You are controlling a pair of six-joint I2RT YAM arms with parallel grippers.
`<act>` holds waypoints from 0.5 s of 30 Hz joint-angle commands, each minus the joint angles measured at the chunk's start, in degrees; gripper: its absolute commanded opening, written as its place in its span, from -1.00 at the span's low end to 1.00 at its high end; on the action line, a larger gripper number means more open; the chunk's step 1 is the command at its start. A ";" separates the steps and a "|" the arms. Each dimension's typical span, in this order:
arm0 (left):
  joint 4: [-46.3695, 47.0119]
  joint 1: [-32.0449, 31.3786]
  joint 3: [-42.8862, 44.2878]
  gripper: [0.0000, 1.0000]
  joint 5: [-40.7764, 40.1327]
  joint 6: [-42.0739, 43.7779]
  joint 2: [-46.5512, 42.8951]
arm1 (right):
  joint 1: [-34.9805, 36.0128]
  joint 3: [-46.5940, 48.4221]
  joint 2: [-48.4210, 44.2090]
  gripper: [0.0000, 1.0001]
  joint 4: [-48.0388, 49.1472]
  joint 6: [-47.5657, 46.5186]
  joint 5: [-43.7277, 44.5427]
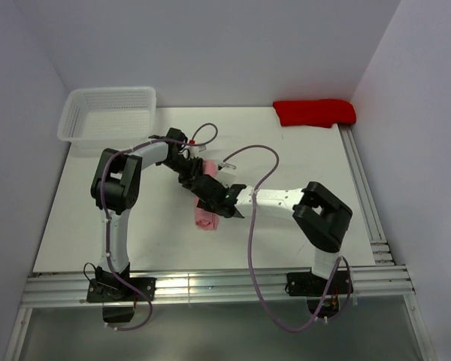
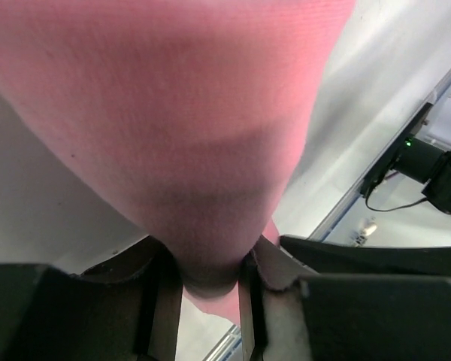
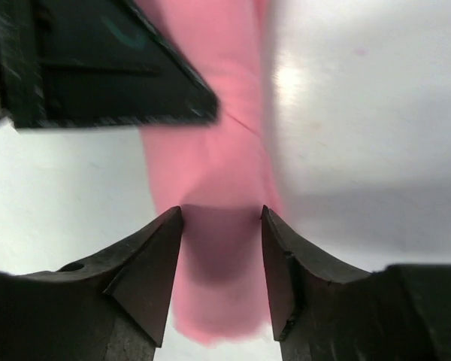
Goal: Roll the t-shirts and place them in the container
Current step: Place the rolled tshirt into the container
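Note:
A light-pink t-shirt [image 1: 204, 219], rolled into a narrow bundle, lies on the white table in the middle of the top view. My left gripper [image 1: 198, 183] comes down on its far part. In the left wrist view both fingers press into the pink t-shirt [image 2: 173, 113], so the left gripper [image 2: 210, 278] is shut on it. My right gripper [image 1: 215, 201] sits just nearer along the roll. Seen from the right wrist, the right gripper [image 3: 222, 218] stands open astride the pink t-shirt [image 3: 210, 150], its tips apart over the fabric.
A red folded cloth [image 1: 314, 113] lies at the back right of the table. A white mesh basket [image 1: 69, 120] stands at the back left. Metal rails [image 1: 364, 195] run along the right and near edges. The left arm's black body [image 3: 98, 60] fills the right wrist view's upper left.

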 commanded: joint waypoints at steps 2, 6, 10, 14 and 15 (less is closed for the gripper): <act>10.24 -0.73 -0.10 -0.99 -15.24 4.48 -0.77 | -0.08 -2.43 -10.03 0.11 -9.22 0.19 3.07; 11.57 -2.04 -0.19 -0.99 -18.58 6.50 -3.23 | -0.08 -5.49 -21.12 0.15 -14.76 3.52 9.23; 11.92 -2.31 2.70 -0.99 -18.85 7.91 -5.26 | -0.17 -10.41 -34.90 0.19 -19.15 7.04 13.89; 11.57 -2.31 8.15 -0.99 -18.24 8.53 -7.54 | -0.87 -16.22 -43.72 0.21 -20.22 10.12 15.74; 11.14 -2.31 9.81 -1.00 -18.06 8.70 -7.72 | -1.13 -18.23 -44.95 0.21 -20.13 10.82 15.92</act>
